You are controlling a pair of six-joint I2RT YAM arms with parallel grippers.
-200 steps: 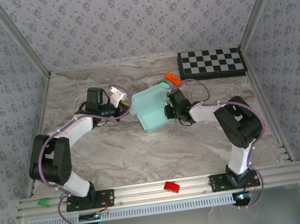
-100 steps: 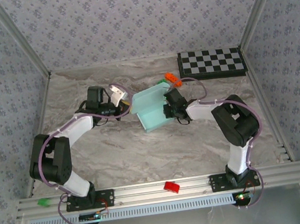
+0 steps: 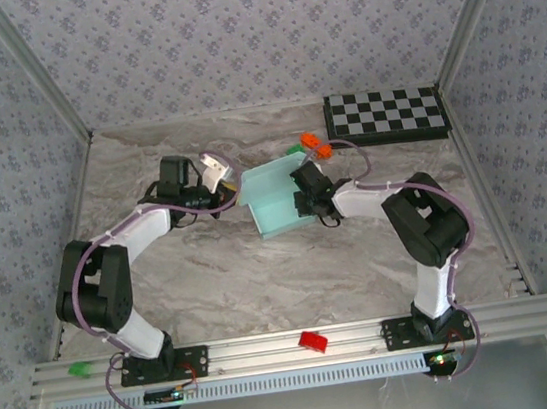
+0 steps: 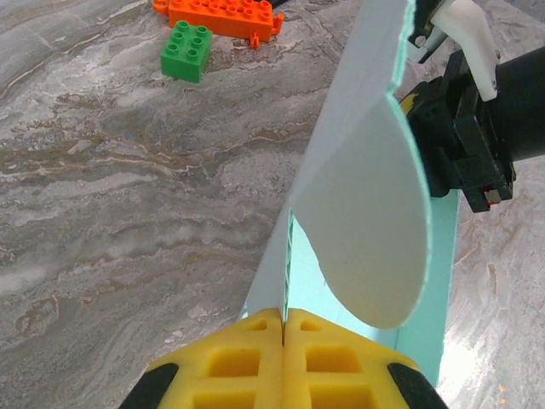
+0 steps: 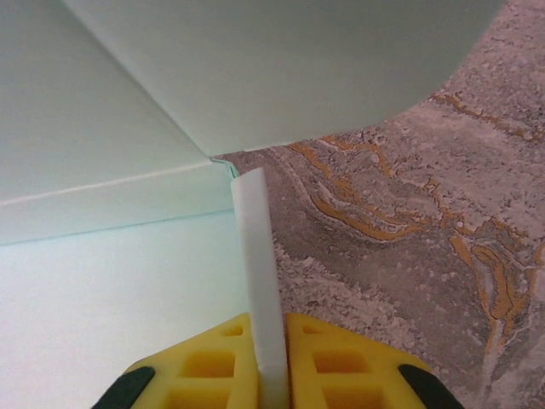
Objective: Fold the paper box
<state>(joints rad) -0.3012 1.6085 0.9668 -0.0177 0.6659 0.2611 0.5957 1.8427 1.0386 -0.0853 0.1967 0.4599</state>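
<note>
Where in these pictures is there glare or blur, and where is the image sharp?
Left wrist view: glare whitens the marble table at the lower right, and the rounded flap of the paper box is sharp. Right wrist view: the box panels, very near the lens, look pale and soft, and the table veins are clearer. Top external view: even light, faint shadows.

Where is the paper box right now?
In the top view the paper box is mid-table between the two arms, pinched by the left fingers on its left and the right fingers on its right, near the orange brick.
</note>
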